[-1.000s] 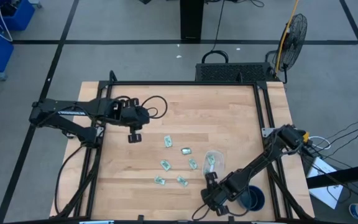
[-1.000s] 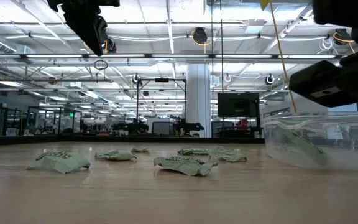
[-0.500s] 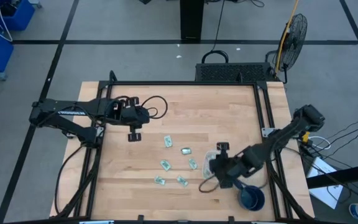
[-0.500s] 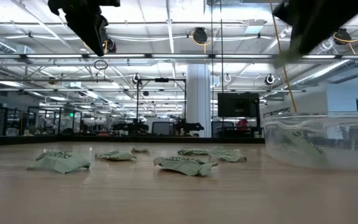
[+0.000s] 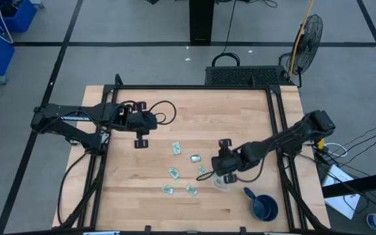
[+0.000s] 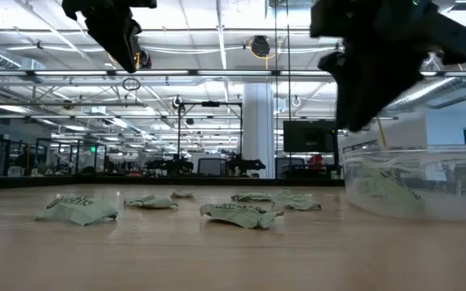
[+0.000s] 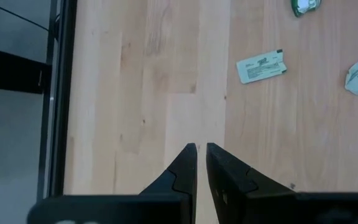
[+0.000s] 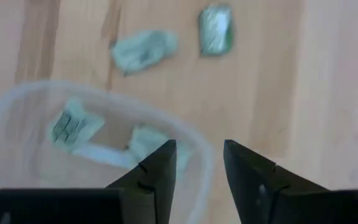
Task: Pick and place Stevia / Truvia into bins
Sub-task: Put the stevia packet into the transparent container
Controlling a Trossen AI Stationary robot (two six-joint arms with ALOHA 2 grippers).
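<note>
Several pale green and white sweetener packets [image 5: 176, 149] lie flat on the wooden table, left of the clear container [image 5: 219, 183]. In the right wrist view, a few more packets [image 8: 73, 127] lie inside the container [image 8: 104, 99]. My right gripper [image 5: 219, 170] hangs open over the container's rim and holds nothing; the low view shows it [image 6: 362, 113] above the container [image 6: 415, 182]. My left gripper [image 5: 141, 142] waits shut above bare wood at the table's left, away from the packets [image 7: 261, 65].
A dark blue cup [image 5: 264, 207] stands near the table's near right corner, on the near side of the right arm. A black frame [image 5: 276, 124] runs along the table's edges. Bare wood lies at the far side and the near left.
My right gripper has swung from the near edge beside the blue cup toward the far side and now hangs over the clear container, having turned on the way. The container and the packets have stayed where they were.
</note>
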